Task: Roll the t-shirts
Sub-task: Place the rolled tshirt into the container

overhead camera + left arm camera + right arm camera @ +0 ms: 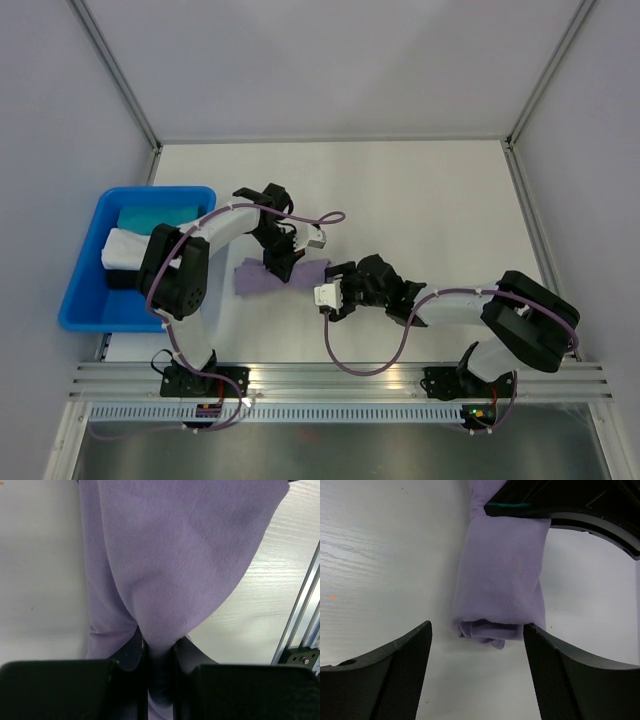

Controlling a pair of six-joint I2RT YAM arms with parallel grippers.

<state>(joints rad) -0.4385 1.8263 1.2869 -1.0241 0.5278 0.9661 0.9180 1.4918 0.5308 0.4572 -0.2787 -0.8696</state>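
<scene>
Robotics lab test cell, by all signs. White wood-grain surface [420, 190] sitting boxed in by plain pale panels [330, 60], aluminium posts [116, 75] running up corners. Left arm [185, 270] and right arm [525, 320] standing bolted to slotted aluminium rail [340, 380] along near edge, purple cables [327, 340] looping from both. Blue plastic bin [75, 298] sitting at left, holding teal bundle [150, 218] and white bundle [120, 248] of cloth.
</scene>
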